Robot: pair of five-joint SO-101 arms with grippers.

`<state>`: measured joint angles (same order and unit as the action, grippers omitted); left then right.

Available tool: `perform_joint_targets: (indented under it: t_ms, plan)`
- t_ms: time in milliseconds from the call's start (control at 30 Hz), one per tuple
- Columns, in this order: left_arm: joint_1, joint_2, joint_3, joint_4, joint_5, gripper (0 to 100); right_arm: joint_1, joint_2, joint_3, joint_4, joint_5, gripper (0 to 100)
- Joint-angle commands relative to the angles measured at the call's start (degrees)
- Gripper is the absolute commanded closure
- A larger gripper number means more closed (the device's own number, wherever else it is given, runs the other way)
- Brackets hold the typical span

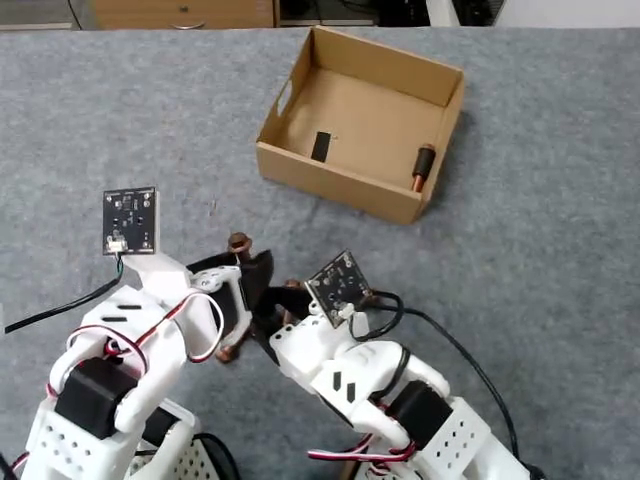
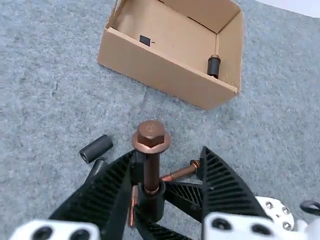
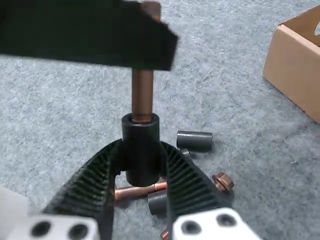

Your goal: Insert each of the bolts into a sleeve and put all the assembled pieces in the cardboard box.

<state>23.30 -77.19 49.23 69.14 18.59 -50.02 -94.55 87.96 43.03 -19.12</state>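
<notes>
A copper bolt [image 2: 151, 137] stands upright with its shaft partly down in a black sleeve [image 3: 141, 147]. My right gripper [image 3: 141, 156] is shut on that sleeve, well above the grey mat. My left gripper [image 2: 170, 155] is open around the bolt's upper shaft. One finger [image 2: 107, 192] rests against the bolt and the other stands well apart. In the high view both grippers meet near the bolt head [image 1: 238, 242]. The cardboard box [image 1: 300, 165] holds one assembled bolt and sleeve [image 1: 423, 166] in its right corner.
Loose parts lie on the mat under the grippers: a black sleeve [image 3: 194, 140], a bolt [image 3: 137, 191], another bolt head [image 3: 222, 181] and a second sleeve [image 3: 159, 202]. The box stands beyond them, with open mat between.
</notes>
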Motion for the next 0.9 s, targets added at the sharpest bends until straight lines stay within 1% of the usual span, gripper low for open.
perform_joint_targets:
  t_ms: [0,67,133,233,300,367,600,667,733,867]
  plan:
    - [1.05,-0.22,-0.88,0.26,-0.35,80,0.66,-0.75,-0.75,-1.05,-0.09,99.8]
    - [1.05,-0.22,-0.88,0.26,-0.35,80,0.75,-0.75,-0.75,-1.14,0.62,99.8]
    - [1.05,-0.22,-0.35,0.26,-0.35,79,0.92,-0.75,-0.84,-1.32,2.99,99.8]
    - [0.79,-0.22,-0.26,0.35,-0.35,80,3.47,-0.75,-2.95,-1.67,6.42,99.8]
    - [1.05,-0.22,-0.53,2.11,-0.35,80,5.41,-0.75,-4.18,-2.46,7.30,99.8]
    - [1.05,-0.22,-0.62,2.55,-0.35,80,5.93,-0.75,-4.00,-2.81,8.97,99.8]
    - [0.53,-0.22,-0.62,3.87,-0.35,80,7.16,-0.75,-5.23,-2.90,9.49,99.8]
    - [0.53,-0.22,-0.88,3.87,-0.35,80,9.80,-0.75,-6.99,-2.90,9.67,99.8]
    - [0.09,-0.31,-0.88,3.78,-0.35,80,14.02,-0.75,-8.48,-4.22,9.67,99.8]
    - [-5.63,-3.65,-0.88,3.08,-0.35,80,25.89,-0.31,-9.89,-10.73,11.43,99.8]
